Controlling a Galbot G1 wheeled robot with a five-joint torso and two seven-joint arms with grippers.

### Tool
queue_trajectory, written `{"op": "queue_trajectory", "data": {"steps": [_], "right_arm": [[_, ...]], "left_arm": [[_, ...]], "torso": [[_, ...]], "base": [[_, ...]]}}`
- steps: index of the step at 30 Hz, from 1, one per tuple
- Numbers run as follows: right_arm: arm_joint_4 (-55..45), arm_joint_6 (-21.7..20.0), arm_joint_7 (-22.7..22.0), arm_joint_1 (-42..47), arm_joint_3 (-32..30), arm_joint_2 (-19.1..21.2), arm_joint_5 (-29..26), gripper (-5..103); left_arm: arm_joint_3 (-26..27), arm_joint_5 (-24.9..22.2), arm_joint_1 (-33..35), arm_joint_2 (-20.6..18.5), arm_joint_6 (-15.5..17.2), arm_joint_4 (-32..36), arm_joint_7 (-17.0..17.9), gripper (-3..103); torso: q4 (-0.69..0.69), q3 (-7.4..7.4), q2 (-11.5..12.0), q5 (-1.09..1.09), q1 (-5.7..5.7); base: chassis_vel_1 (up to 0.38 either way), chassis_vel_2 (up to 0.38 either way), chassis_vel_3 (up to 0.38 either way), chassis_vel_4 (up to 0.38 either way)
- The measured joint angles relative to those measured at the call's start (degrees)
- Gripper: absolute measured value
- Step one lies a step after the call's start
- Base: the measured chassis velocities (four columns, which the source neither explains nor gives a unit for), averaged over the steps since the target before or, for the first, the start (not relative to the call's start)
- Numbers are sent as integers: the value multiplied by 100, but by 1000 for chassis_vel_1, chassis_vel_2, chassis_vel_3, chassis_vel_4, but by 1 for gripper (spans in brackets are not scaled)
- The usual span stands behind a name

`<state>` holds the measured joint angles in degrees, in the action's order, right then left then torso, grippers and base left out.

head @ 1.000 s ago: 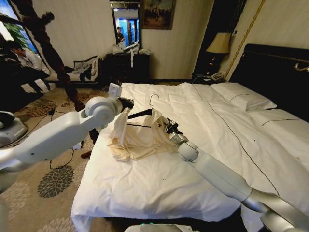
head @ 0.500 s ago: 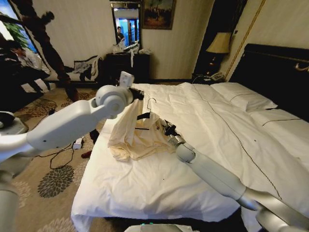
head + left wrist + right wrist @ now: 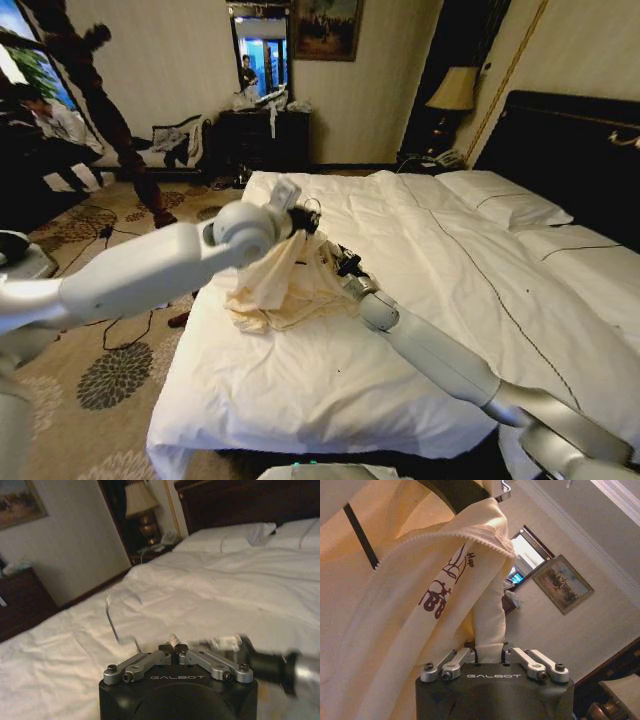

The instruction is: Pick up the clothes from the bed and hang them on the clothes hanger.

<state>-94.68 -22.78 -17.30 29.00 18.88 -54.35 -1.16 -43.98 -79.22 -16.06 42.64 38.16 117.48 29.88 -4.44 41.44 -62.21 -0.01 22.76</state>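
Note:
A cream garment (image 3: 285, 285) with dark red print lies bunched on the bed (image 3: 400, 340), its top raised on the black clothes hanger (image 3: 455, 492). My left gripper (image 3: 300, 216) is over the bed's left part, shut on the cream cloth beside the hanger's silvery hook (image 3: 116, 617); the fingers (image 3: 150, 661) meet in the left wrist view. My right gripper (image 3: 346, 266) sits just right of the garment, shut on a fold of cream cloth (image 3: 489, 630). A black hanger bar (image 3: 360, 535) shows against the cloth.
White pillows (image 3: 505, 205) and a dark headboard (image 3: 570, 140) are at the right. A dark dresser (image 3: 262, 135) stands past the bed's foot, a lamp (image 3: 455, 90) in the corner. Patterned carpet (image 3: 100, 375) with cables (image 3: 150, 300) lies left of the bed.
My left arm has swung right and farther over the bed, drawing the garment's top with it. The right gripper has shifted slightly toward it, still holding cloth.

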Motion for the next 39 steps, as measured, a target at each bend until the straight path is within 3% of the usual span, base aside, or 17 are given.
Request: {"op": "queue_trajectory", "data": {"steps": [6,10,14,16,20,22,23,25,29,30,32,34,35,36,39], "right_arm": [[-17,0,-58,-1,-66,6,-69,19],[-83,33,-69,54,-129,50,-130,19],[-174,181,-57,150,-179,92,-160,19],[-200,207,-56,166,-180,89,-173,19],[-275,298,-57,216,-183,25,-215,19],[-278,311,-60,225,-183,18,-215,19],[-280,337,-63,250,-199,18,-214,19],[-283,379,-66,279,-233,30,-187,19],[-361,583,-54,436,-414,165,20,19],[-361,583,-54,436,-414,165,20,19],[-382,673,-30,505,-465,224,143,19],[-383,774,-2,545,-500,250,309,19],[-358,921,46,555,-547,253,631,19],[-358,921,46,555,-547,253,631,19],[-263,1391,210,545,-742,233,1665,19]], "left_arm": [[40,-37,288,-152,12,353,81,0],[214,-62,511,-270,18,566,150,11],[436,-280,644,-537,183,902,119,32],[467,-319,667,-584,195,974,113,32],[546,-462,685,-750,229,1212,57,54],[558,-492,677,-790,237,1260,40,54],[584,-525,665,-855,242,1340,23,65],[641,-545,668,-926,226,1421,12,65],[983,-523,782,-1440,9,1490,-82,86],[983,-523,782,-1440,9,1490,-82,86],[1059,-290,806,-1753,-50,1327,-345,97],[1094,-19,806,-1972,-81,1138,-701,98],[1096,270,777,-2136,-109,918,-1146,100],[1096,270,777,-2136,-109,918,-1146,100],[1082,457,673,-2337,-223,543,-2174,102]], "torso": [[-2,0,0,1,1],[-4,0,0,1,0],[-1,0,0,1,0],[-2,0,0,1,0],[-2,0,0,1,0],[-2,0,0,0,1],[-2,0,0,1,1],[-2,0,0,1,0],[-3,0,0,1,0],[-3,0,0,1,0],[-1,0,0,0,0],[-1,0,0,0,0],[-1,0,0,0,0],[-1,0,0,0,0],[0,1,0,0,1]], "base": [[0,0,0,0],[0,0,0,0],[0,0,0,0],[0,0,0,0],[0,0,0,0],[0,0,0,0],[0,0,0,0],[0,0,0,0],[0,0,0,0],[0,0,0,0],[0,0,0,0],[0,0,0,0],[0,0,0,0],[0,0,0,0],[0,0,0,0]]}}
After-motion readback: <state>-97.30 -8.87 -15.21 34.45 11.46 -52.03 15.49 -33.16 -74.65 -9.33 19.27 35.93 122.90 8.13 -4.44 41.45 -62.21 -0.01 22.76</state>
